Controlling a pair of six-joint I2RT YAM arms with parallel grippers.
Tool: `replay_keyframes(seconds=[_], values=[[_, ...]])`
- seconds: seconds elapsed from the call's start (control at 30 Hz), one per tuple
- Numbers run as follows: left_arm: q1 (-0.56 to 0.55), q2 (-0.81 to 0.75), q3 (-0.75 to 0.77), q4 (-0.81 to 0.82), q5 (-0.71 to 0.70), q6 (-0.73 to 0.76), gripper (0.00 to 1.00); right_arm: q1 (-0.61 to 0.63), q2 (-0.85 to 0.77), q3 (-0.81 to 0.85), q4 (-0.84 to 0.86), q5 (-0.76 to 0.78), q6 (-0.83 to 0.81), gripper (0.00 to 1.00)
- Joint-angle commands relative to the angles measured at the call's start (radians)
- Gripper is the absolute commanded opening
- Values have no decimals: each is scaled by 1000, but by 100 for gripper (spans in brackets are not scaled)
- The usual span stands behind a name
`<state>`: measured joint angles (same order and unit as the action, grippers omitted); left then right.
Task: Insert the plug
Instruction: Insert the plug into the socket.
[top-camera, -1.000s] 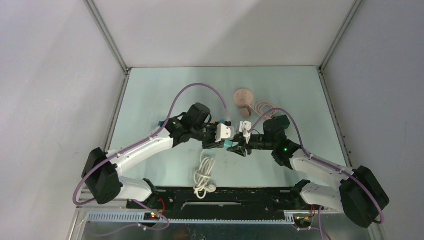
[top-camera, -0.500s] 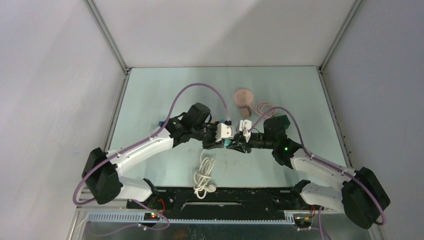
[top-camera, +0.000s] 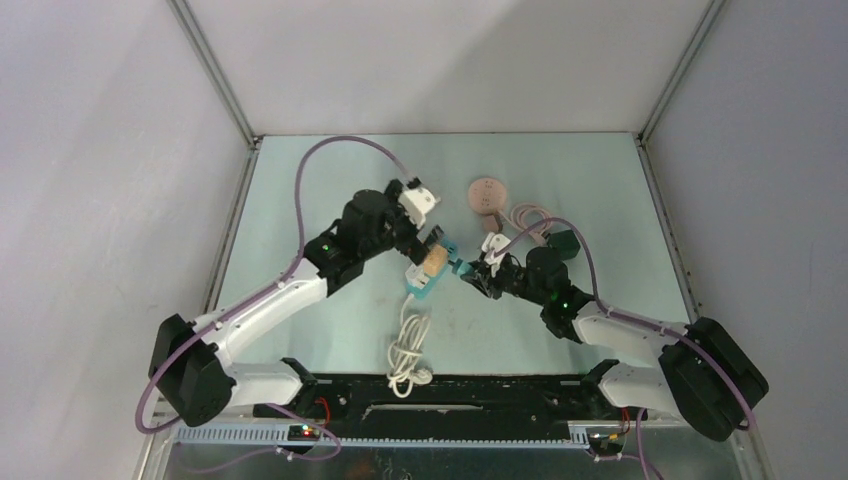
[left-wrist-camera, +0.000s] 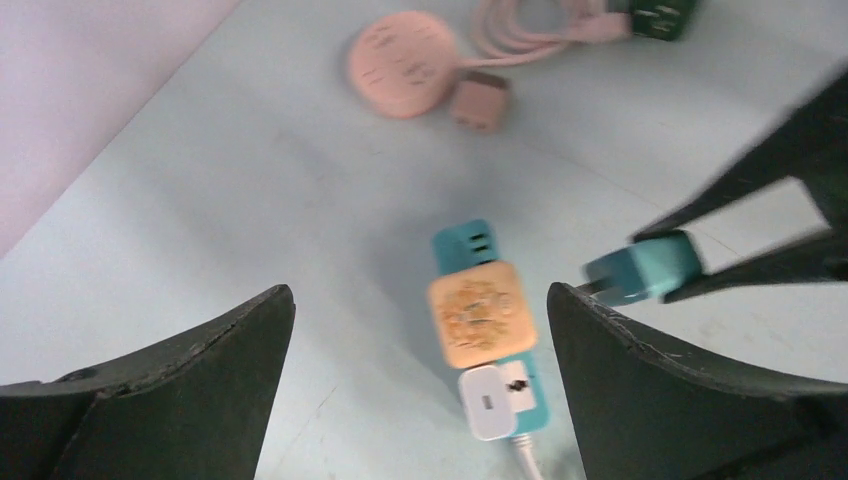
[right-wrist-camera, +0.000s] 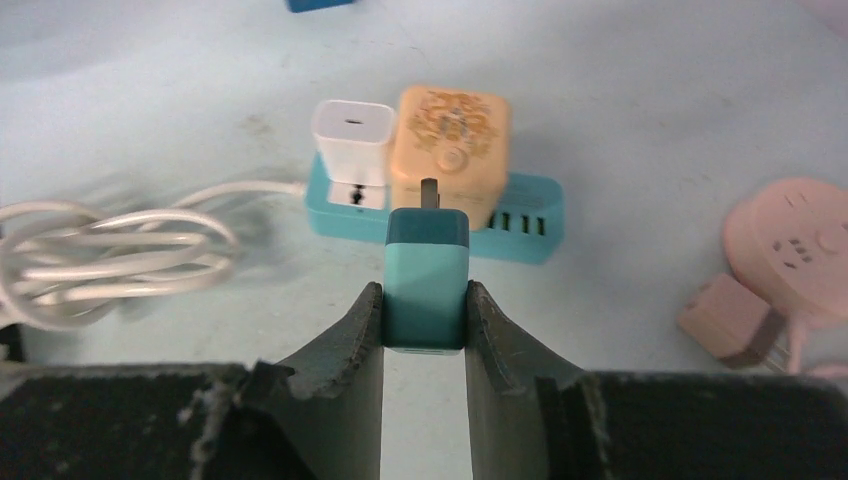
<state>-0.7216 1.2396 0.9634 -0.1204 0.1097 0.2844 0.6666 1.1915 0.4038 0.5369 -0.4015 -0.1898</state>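
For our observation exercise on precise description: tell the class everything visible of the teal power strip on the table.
The teal power strip is a low, oblong block, plastic by its look, lying flat on the table. A white charger sits plugged in at one end, where a white cable leaves in a loose coil. A peach cube with a patterned face is plugged in beside the charger. The other end shows free slots. Nothing grips it.

Pale mint-green table top, boxed in by plain light grey walls at the back and on both sides. Aluminium corner posts run up where they meet. Lighting's soft and even, with a faint shadow across the back wall. A black rail and a slotted grey cable duct sit along the near edge.
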Motion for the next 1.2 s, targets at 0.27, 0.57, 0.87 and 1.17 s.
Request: replay_keyframes(seconds=[0.27, 0.57, 0.87, 1.17], values=[[275, 53, -2, 64, -1, -471, 100, -8, 97, -29, 250, 215, 71, 0], [286, 235, 37, 62, 184, -496, 96, -10, 218, -62, 336, 160, 77, 0], [284, 310, 12, 148, 322, -544, 90, -9, 283, -71, 419, 103, 114, 0], [284, 311, -39, 168, 335, -563, 78, 5, 353, -57, 462, 115, 146, 0]])
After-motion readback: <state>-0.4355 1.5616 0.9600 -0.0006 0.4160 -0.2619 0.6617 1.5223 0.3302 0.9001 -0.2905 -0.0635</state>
